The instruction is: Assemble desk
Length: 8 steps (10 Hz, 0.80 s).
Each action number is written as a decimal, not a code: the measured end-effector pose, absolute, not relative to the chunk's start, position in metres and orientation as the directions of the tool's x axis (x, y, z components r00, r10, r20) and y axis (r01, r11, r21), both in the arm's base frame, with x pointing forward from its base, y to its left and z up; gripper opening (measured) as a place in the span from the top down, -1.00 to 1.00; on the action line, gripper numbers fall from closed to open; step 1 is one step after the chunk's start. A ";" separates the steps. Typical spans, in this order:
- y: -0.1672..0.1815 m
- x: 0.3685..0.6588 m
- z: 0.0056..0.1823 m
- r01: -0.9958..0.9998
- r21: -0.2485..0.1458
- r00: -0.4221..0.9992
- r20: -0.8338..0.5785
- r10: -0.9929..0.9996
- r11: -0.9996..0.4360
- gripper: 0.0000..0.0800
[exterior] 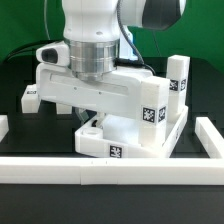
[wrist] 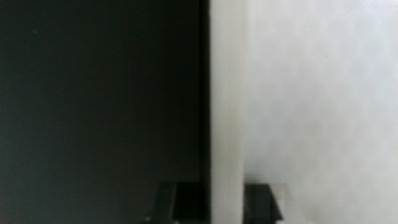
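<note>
The white tray-like tabletop (exterior: 125, 100) lies in the middle of the black table and carries marker tags on its near side. My gripper (exterior: 90, 122) comes down on it from above. In the wrist view, the tabletop (wrist: 311, 100) fills one half of the picture. Its thin raised rim (wrist: 221, 90) runs straight between my gripper's (wrist: 221, 200) two dark fingers (wrist: 178, 203), which press on it from both sides. Two white square legs stand upright at the tabletop's corners on the exterior view's right. Another leg (exterior: 30, 97) lies on the table at the exterior view's left. The other leg is partly hidden.
Long low white border rails run along the front (exterior: 110, 167), the exterior view's left (exterior: 4, 126) and right (exterior: 211, 132). A green backdrop is behind. The arm's white body hides the tabletop's far side.
</note>
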State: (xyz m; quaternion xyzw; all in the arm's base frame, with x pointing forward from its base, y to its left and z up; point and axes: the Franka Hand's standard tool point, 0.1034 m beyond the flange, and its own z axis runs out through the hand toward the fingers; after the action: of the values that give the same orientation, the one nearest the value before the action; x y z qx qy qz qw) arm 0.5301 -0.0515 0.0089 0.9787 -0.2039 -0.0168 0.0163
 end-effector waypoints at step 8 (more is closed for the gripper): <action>-0.055 0.530 0.009 -0.043 0.032 0.998 -0.039 -0.044 -0.999 0.84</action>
State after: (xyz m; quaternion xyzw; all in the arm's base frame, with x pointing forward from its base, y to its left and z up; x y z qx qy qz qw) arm 0.5300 -0.0550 0.0089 0.9994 -0.0216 -0.0199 0.0154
